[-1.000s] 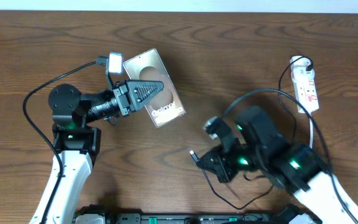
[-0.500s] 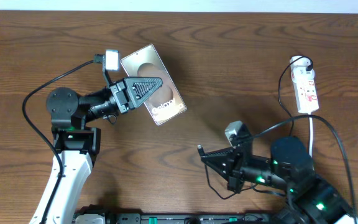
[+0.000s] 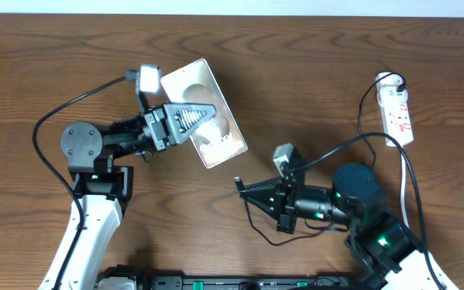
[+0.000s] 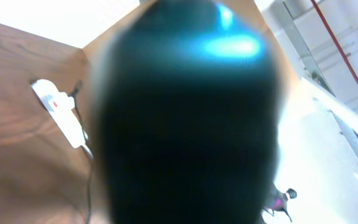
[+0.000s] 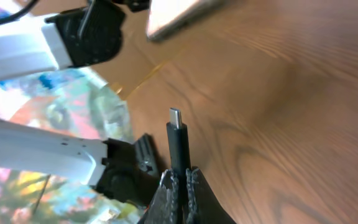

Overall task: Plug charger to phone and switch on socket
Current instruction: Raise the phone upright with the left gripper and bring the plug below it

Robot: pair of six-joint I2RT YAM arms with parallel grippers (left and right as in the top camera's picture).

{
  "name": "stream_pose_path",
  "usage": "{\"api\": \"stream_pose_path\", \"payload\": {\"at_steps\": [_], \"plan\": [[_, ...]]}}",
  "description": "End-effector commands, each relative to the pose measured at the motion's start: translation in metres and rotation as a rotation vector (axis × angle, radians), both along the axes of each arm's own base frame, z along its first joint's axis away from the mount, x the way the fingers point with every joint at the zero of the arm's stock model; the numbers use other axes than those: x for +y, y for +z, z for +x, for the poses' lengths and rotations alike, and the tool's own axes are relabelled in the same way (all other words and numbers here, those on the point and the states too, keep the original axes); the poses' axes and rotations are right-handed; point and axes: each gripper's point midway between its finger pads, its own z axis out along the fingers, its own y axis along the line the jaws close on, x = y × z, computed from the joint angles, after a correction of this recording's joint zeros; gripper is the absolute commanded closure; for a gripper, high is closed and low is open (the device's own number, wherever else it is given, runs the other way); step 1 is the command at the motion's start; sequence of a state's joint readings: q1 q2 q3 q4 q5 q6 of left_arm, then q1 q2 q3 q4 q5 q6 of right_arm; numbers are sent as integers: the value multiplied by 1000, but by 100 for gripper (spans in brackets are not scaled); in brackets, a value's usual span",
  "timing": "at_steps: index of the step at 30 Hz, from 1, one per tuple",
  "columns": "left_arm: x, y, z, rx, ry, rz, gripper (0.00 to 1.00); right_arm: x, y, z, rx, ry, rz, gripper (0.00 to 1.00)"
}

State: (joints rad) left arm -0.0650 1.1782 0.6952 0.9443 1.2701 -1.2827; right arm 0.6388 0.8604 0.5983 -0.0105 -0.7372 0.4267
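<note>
Closest in, lower right of the phone (image 3: pixel 225 138), right gripper (image 3: pixel 244 187): jaws almost fully closed, pinching the charger (image 5: pixel 178 142) by its black plug body.
Charger tip: the metal end stands clear of the jaws and points up-left toward the phone's lower end, near it but not touching.
Charger cable: a thin black line loops away to the right of the phone, toward the socket.
Phone: held tilted above the table (image 3: pixel 312 64), its screen washed pale by glare.
Left gripper (image 3: pixel 208 113): closed on the phone from its left side, with one ribbed finger (image 3: pixel 190 115) across the screen and the other hidden beneath.
Left wrist view: a dark blur fills its middle, so the grip cannot be read there.
Socket (image 3: pixel 397 113): far right of the phone, flat on the table; switch position too small to tell.
</note>
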Motion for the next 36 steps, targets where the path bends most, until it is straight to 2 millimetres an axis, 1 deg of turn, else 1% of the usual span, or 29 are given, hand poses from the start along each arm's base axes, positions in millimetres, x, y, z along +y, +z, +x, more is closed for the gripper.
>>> {"api": "stream_pose_path", "payload": {"at_steps": [1, 5, 8, 12, 18, 24, 26, 30, 36], "plan": [[-7, 8, -12, -57, -54, 15, 93, 3, 1, -4, 24, 76, 26, 99], [-10, 5, -21, -85, -102, 40, 93, -1, -5, 8, 61, 47, 20, 99], [-11, 4, -24, -96, -120, 50, 93, -7, -2, 11, 61, 52, 34, 99], [-10, 5, -21, -98, -101, 43, 93, -9, 5, 9, 50, 82, 63, 99], [-8, 8, -13, -98, -55, 27, 93, -8, 5, 7, 80, 92, 68, 99], [-9, 1, -7, -74, -58, 28, 92, -4, 12, 5, 70, 104, 90, 99], [-10, -2, -5, -62, -58, 29, 93, -3, 14, 7, 65, 91, 94, 99], [-10, -7, -1, -44, -58, 30, 92, -2, 11, 12, 68, 76, 89, 99], [-10, -7, 0, -41, -58, 30, 93, 2, -2, 18, 108, 73, 67, 99]]}}
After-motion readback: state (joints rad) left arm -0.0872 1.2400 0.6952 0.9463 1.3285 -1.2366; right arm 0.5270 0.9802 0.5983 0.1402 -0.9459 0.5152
